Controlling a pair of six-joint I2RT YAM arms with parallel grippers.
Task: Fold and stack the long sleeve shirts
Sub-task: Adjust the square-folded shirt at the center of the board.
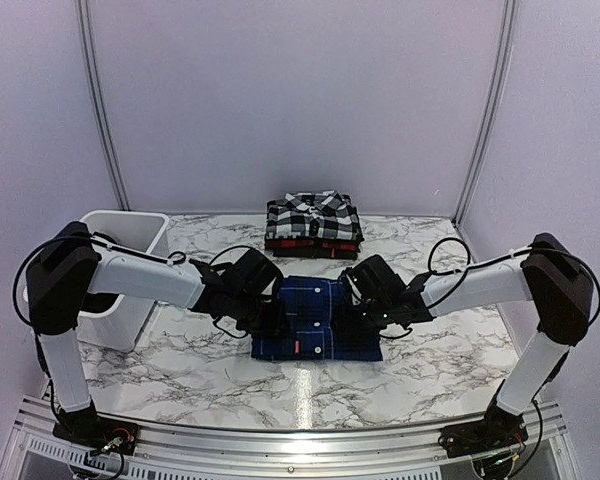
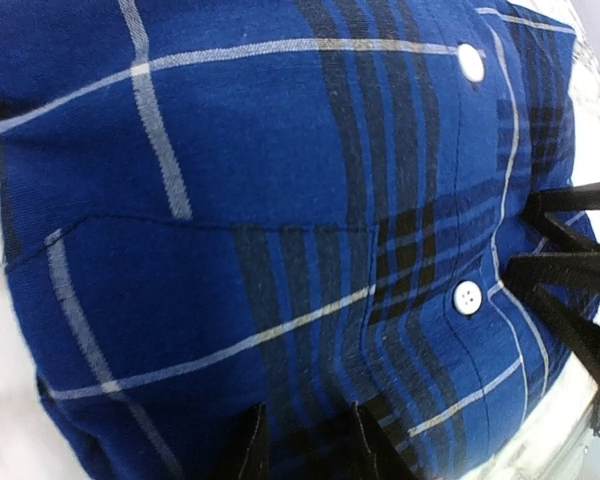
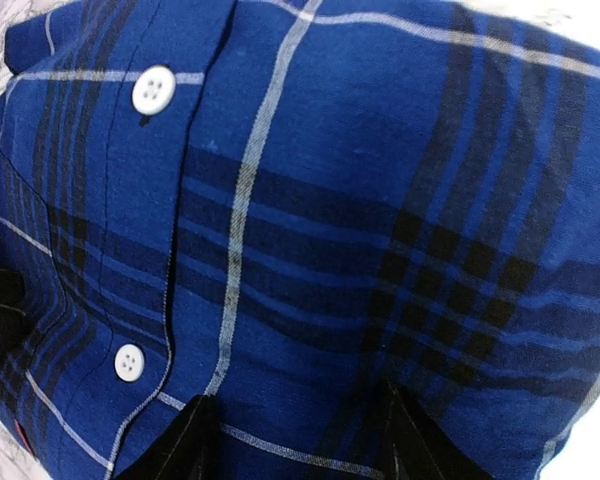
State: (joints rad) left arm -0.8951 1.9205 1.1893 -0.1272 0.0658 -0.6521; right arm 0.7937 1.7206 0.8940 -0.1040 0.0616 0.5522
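Note:
A royal blue plaid shirt (image 1: 318, 320) lies folded flat mid-table, button placket up. My left gripper (image 1: 272, 312) sits at its left edge. In the left wrist view its jaws (image 2: 308, 410) stand narrow, part open over the blue cloth (image 2: 280, 200). My right gripper (image 1: 366, 304) is at the shirt's right edge. Its jaws (image 3: 295, 392) are spread wide over the blue cloth (image 3: 360, 200), open. At the back, a black-and-white check shirt (image 1: 313, 218) lies folded on top of a red-and-black one (image 1: 312, 246).
A white plastic tub (image 1: 118, 222) stands at the left, under my left arm. White marble tabletop (image 1: 200, 370) surrounds the blue shirt. Booth walls close the back and sides. Each wrist view shows the other gripper at the frame's edge.

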